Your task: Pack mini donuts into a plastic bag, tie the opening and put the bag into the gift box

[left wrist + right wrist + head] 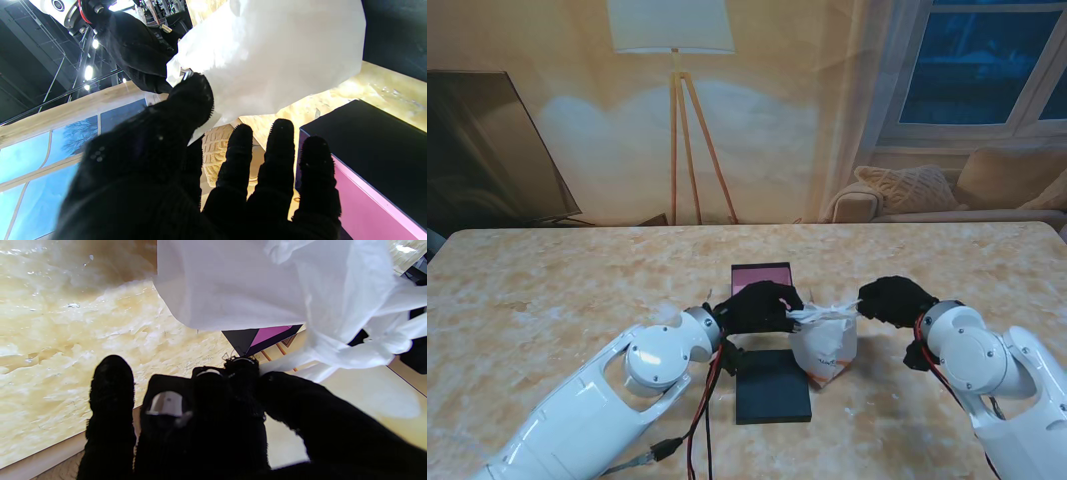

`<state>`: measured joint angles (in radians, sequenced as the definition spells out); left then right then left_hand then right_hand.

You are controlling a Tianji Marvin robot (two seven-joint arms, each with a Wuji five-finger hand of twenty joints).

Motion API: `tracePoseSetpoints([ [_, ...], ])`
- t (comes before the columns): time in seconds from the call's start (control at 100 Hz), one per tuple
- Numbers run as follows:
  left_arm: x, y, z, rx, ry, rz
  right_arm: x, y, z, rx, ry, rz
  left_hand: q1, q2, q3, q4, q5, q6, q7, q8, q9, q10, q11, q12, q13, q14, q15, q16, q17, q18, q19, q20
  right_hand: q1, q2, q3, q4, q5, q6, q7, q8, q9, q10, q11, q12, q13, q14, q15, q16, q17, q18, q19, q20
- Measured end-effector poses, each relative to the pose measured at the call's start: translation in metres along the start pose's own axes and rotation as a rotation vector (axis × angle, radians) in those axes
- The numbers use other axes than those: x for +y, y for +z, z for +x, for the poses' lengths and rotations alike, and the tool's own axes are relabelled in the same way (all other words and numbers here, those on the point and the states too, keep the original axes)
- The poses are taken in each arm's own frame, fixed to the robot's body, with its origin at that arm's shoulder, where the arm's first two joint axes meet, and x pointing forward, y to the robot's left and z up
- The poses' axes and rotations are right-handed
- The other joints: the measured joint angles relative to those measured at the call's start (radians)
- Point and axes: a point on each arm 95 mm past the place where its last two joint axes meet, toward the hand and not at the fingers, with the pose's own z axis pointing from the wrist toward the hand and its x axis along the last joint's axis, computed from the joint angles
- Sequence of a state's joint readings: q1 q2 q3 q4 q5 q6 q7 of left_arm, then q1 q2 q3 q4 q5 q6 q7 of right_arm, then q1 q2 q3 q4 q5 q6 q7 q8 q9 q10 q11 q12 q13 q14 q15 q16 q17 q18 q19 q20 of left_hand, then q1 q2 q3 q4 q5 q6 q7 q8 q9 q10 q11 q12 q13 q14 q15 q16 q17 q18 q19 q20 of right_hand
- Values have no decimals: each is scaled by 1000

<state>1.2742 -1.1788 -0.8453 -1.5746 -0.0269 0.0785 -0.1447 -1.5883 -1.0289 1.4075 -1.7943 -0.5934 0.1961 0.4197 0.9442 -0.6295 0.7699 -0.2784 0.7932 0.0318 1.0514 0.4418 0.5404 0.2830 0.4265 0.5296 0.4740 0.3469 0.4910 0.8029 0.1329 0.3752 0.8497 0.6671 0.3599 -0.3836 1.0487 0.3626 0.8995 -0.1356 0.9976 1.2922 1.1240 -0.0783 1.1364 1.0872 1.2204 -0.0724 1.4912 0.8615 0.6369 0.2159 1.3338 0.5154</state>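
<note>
A white plastic bag (823, 348) with orange print hangs over the table between my two hands. My left hand (760, 305) pinches one handle of the bag at its top, thumb against the film (191, 91). My right hand (894, 299) pinches the other handle (333, 355), pulled taut to the right. The bag's body (273, 50) hangs close in front of both wrist cameras (233, 283). The gift box (761, 276), black with a pink inside, lies open just beyond the left hand. Its black lid (772, 385) lies nearer to me. The donuts are hidden inside the bag.
The marbled beige table (547, 300) stretches wide on both sides. The box's pink wall (367, 200) is close beside my left fingers. A floor lamp, a sofa and a window stand behind the table.
</note>
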Motion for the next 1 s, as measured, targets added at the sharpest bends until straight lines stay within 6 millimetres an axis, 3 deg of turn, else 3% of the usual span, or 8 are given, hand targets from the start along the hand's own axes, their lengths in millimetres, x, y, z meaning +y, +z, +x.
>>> tracePoseSetpoints([
  [0.25, 1, -1, -5, -16, 13, -16, -2, 0, 0, 2, 24, 9, 0, 17, -37, 6, -3, 8, -15, 3, 8, 0, 0, 0, 1, 0, 0, 0, 1, -12, 0, -5, -9, 0, 7, 13, 3, 0, 2, 0, 8, 4, -1, 1, 0, 0, 1, 0, 0, 0, 0, 0],
  [0.33, 1, -1, -6, -32, 29, -18, -3, 0, 1, 12, 35, 14, -31, 30, -63, 18, -45, 41, -122, 37, 8, 0, 0, 0, 1, 0, 0, 0, 1, -12, 0, -5, -10, 0, 7, 19, 3, 0, 2, 0, 10, 4, -1, 1, 0, 0, 1, 0, 0, 0, 0, 0],
  [0.4, 1, -1, -5, -39, 94, -15, -4, -2, 2, 22, 30, 15, -117, 30, -34, 18, -72, 104, -282, 63, 8, 1, -1, 0, 3, 0, 0, 0, -5, -12, 0, -5, -10, 0, 7, 20, 3, 0, 2, 0, 11, 4, -2, 1, 0, 0, 1, 0, 0, 0, 0, 0],
  [0.54, -1, -4, 0, -25, 127, 12, -4, -3, 5, 35, 23, 17, -263, 82, 52, 108, -75, 190, -432, 92, -6, 16, -7, -1, -19, 0, 0, 0, -18, -12, 0, -5, -10, 0, 8, 20, 3, 0, 3, 0, 11, 4, -2, 1, 0, 0, 1, 0, 0, 0, 0, 0],
  [0.79, -2, -8, 8, -5, 186, 33, -3, -3, 6, 38, 27, 18, -309, 94, 61, 109, -72, 227, -512, 92, -28, 28, -29, -1, -31, 1, 0, 0, -26, -12, 0, -5, -10, 0, 8, 20, 3, 0, 3, 0, 11, 4, -2, 1, 0, 0, 1, 0, 0, 0, 0, 0],
  [1.0, 5, -3, 11, -1, 237, 12, -3, -2, 6, 40, 31, 19, -334, 91, 76, 109, -26, 240, -524, 92, -28, 30, -28, -1, -28, 2, 0, 0, -23, -9, 0, -5, -10, 0, 8, 20, 3, 0, 3, 0, 11, 4, -2, 1, 0, 0, 1, 0, 0, 0, 0, 0],
])
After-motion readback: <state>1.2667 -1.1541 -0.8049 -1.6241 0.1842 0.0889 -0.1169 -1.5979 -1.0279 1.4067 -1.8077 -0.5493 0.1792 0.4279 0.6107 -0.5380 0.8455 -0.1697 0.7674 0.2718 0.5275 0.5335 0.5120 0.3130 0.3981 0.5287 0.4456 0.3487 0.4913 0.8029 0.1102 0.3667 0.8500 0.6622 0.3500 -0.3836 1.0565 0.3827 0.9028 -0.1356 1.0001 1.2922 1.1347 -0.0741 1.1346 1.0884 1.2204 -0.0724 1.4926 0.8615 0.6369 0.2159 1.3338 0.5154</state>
